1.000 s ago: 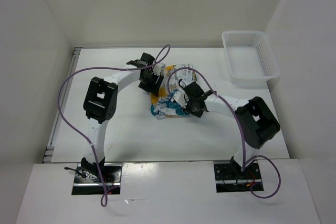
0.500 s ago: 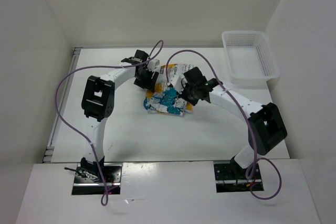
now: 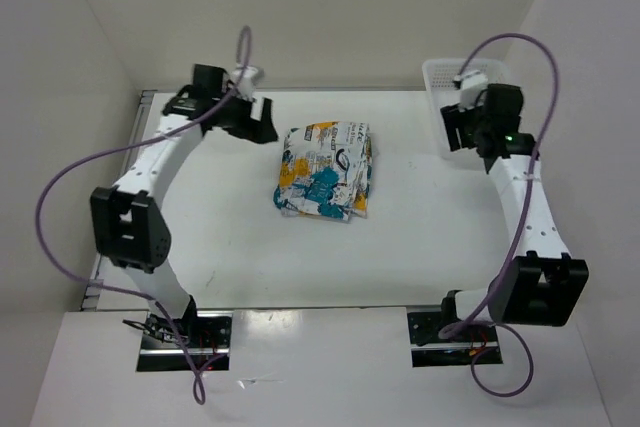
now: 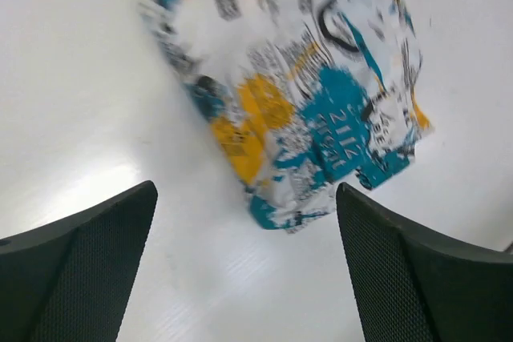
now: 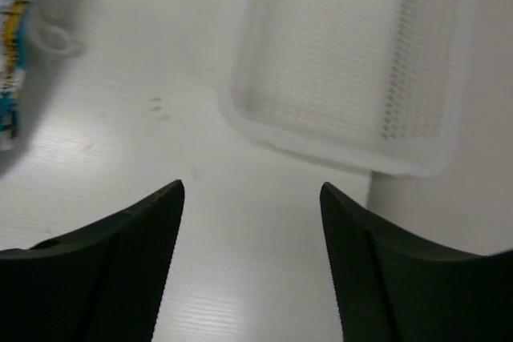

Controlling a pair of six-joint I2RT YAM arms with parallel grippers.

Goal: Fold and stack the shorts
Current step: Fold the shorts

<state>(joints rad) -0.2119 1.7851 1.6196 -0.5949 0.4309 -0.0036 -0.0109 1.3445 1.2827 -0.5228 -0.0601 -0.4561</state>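
The shorts [image 3: 323, 169] lie folded in a compact bundle in the middle of the surface [image 3: 240, 237], and neither arm touches them. Farther back on the left, the left jaws hang wide apart and empty, clear of the bundle. At the far right, the right jaws stand apart, empty, close by the basket [image 3: 500, 82].

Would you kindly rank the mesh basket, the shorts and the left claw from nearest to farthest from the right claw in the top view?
Measured from the right claw:
1. mesh basket, right beside it at the far right corner.
2. shorts, lying in the middle of the table.
3. left claw, across on the far left side.
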